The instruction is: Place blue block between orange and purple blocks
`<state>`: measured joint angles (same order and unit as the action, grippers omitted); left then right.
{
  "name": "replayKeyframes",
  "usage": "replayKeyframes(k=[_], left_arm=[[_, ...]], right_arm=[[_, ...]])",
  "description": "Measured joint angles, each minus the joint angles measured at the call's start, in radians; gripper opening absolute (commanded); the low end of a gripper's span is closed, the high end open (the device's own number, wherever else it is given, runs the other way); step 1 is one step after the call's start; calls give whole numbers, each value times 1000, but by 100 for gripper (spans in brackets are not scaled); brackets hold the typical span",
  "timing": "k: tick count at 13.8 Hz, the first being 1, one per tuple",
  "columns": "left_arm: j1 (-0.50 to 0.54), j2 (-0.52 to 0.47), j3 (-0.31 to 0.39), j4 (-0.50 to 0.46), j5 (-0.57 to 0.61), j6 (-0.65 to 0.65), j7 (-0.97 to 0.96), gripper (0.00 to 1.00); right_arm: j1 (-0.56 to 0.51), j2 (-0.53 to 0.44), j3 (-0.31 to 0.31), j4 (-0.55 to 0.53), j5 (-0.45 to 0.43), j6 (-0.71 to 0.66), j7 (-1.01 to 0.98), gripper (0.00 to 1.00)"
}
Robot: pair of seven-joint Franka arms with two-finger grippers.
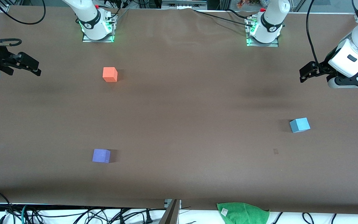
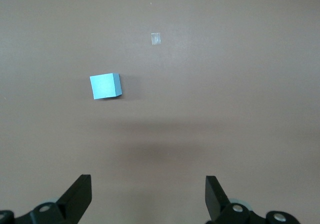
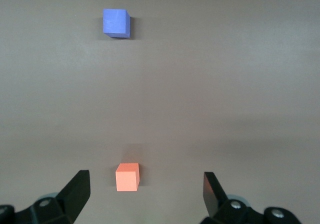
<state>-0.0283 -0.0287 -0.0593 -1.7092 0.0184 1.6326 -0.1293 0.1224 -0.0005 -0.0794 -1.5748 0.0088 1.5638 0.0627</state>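
The sky-blue block [image 1: 299, 125] lies on the brown table toward the left arm's end; it also shows in the left wrist view [image 2: 105, 86]. The orange block [image 1: 110, 74] lies toward the right arm's end, near the bases, and shows in the right wrist view [image 3: 127, 177]. The purple block [image 1: 101, 155] lies nearer the front camera than the orange one and shows in the right wrist view [image 3: 116, 23]. My left gripper [image 1: 303, 74] is open and empty, up in the air at the left arm's end. My right gripper [image 1: 37, 69] is open and empty, up at the right arm's end.
A green cloth [image 1: 242, 213] hangs at the table's front edge. A small pale mark [image 1: 275, 151] lies on the table near the blue block. Cables run along the front edge and by the arm bases.
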Motion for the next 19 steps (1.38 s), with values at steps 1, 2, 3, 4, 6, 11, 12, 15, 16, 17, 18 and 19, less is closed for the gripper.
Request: replayKeyframes(k=[1,2,3,4,6,11,12,15,16,17,18,19], left_arm=[[0,0,0,0,0,-3,0,100],[0,0,1,0,0,-7,0,100],[0,0,1,0,0,-9,0,100],[0,0,2,0,0,-11,0,100],[0,0,2,1,0,-11,0,100],[0,2,5,6,0,-12,-1,100],[0,4,5,6,0,-14,-1,100],[0,19,4,15,0,-18,-1,100],[0,26,4,22,0,-23,-1,100],[0,32,4,27,0,-25,-1,100],[0,38,5,33,0,-26,-1,100],[0,45,6,39,0,-28,-1,100]], right_arm=[[0,0,0,0,0,0,0,100],[0,0,0,0,0,0,0,99],[0,0,0,0,0,0,0,99],[0,0,0,0,0,0,0,99],[0,1,0,0,0,0,0,99],[0,1,-7,0,0,0,0,100],[0,1,-7,0,0,0,0,100],[0,1,-8,0,0,0,0,100],[0,1,-8,0,0,0,0,100],[0,1,-8,0,0,0,0,100],[0,1,-8,0,0,0,0,100],[0,1,-8,0,0,0,0,100]])
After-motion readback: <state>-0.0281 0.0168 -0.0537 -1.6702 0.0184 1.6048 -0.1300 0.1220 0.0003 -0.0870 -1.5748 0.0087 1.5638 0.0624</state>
